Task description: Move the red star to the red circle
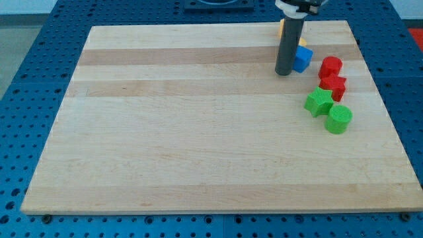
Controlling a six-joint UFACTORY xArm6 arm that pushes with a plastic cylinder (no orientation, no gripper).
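The red star (334, 86) lies near the view's right edge of the wooden board (198, 132). The red circle (330, 67) sits just above it, touching or nearly touching it. My tip (285, 73) rests on the board to the left of both red blocks, right beside the blue block (302, 59). A green star (319, 102) touches the red star's lower left side. A green circle (339, 119) sits below that.
A yellow or orange block (282, 29) is mostly hidden behind the rod near the view's top. The board's right edge runs close to the red and green blocks. A blue perforated table surrounds the board.
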